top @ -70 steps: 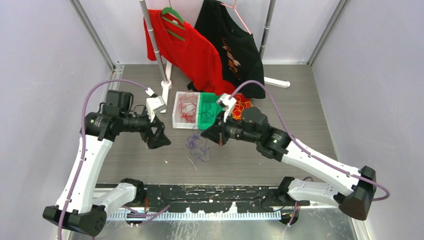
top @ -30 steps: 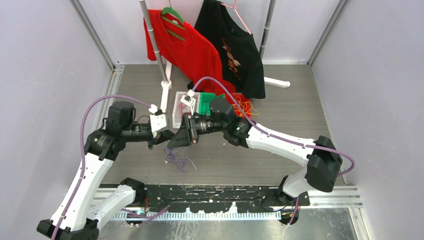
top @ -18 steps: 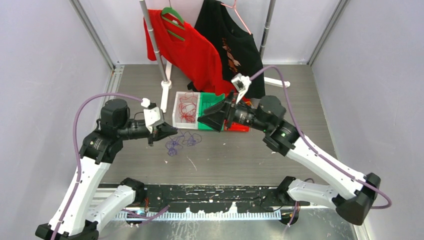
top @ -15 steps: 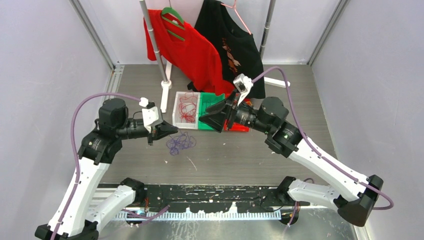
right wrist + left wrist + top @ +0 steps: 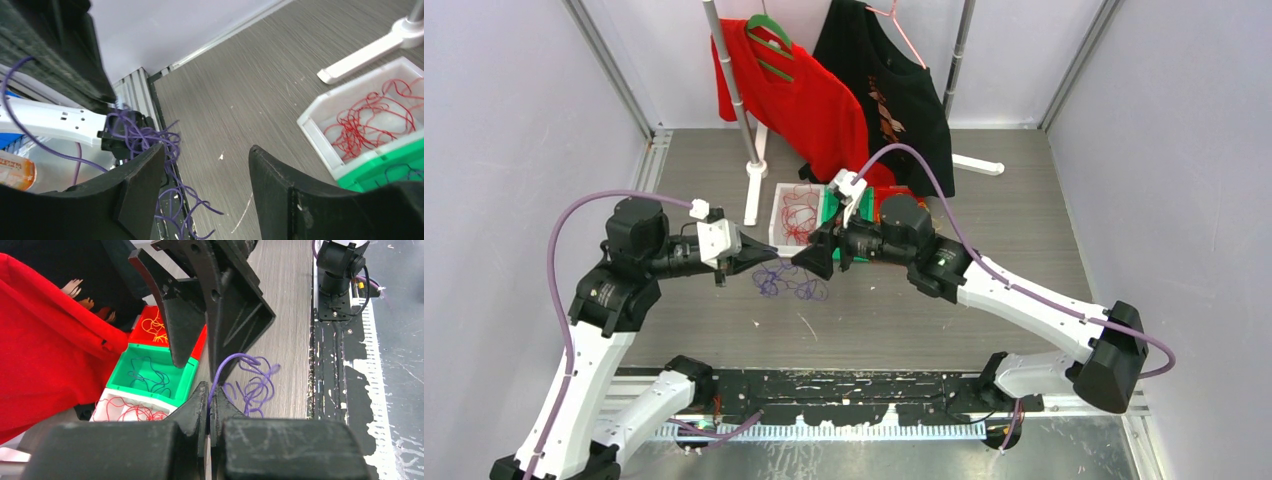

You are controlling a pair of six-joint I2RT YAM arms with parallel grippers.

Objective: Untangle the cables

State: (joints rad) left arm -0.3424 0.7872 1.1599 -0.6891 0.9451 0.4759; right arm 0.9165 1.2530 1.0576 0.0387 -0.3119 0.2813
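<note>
Little room separates left tool (image 5: 764,257), cables (image 5: 790,287), right tool (image 5: 810,262).

Pale walls (image 5: 504,120), grey wood-grain tabletop (image 5: 1014,220), metal rack (image 5: 729,85) with red shirt (image 5: 809,105) and black shirt (image 5: 894,90)

Nothing legible anywhere. Pale orange print on the black shirt (image 5: 894,110), hanging beyond the right claw (image 5: 816,258): too small and blurred to make out as letters. Orange patch (image 5: 15,172) at the lower left edge of the right wrist view, left of that claw's fingers: blurred, unreadable.
</note>
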